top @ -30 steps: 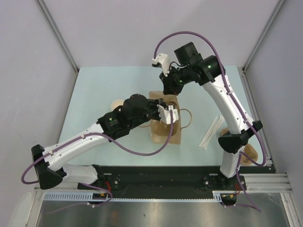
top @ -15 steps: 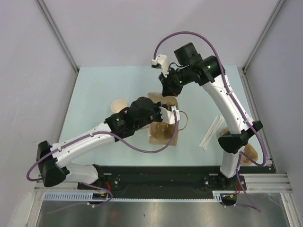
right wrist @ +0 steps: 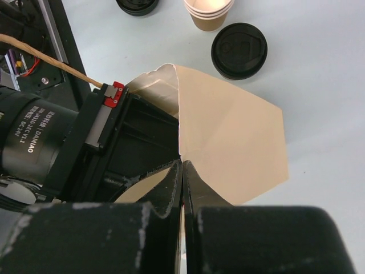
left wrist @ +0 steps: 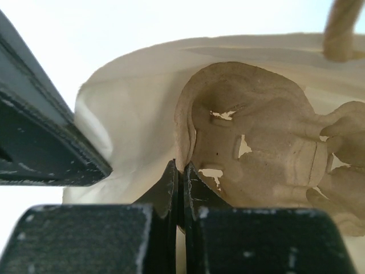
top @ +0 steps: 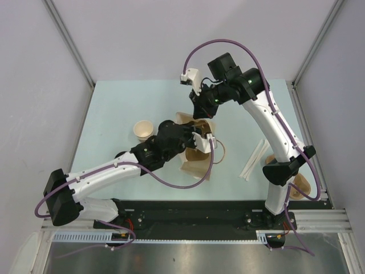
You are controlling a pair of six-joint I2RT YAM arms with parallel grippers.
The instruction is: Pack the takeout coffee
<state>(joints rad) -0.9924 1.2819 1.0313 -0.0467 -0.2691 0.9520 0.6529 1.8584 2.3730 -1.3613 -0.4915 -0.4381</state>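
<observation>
Inspection finding: packing was at an early stage. The left gripper (left wrist: 181,171) was closed narrow on the rim of the tray (left wrist: 256,142), which sat inside the bag (top: 197,162) near the table (top: 125,103) centre. The right gripper (right wrist: 182,165) was pinched shut on the bag's 12 o'clock rim, judged to be holding the mouth open. The tray wells visible in the left wrist view appeared empty, and no cup showed in the bag. The cups (top: 142,130) stood as 1 nested stack, mouths up and unlidded, on the table at 9 o'clock of the bag and apart from it. 1 black lid (right wrist: 239,50) lay loose just beside the stack. A second lid (right wrist: 137,5) was cut by the frame edge. Judged done: bag opened, tray placed or nearly placed. Judged outstanding: separating the cups, fitting lids, and seating the cups in the tray in the bag.
</observation>
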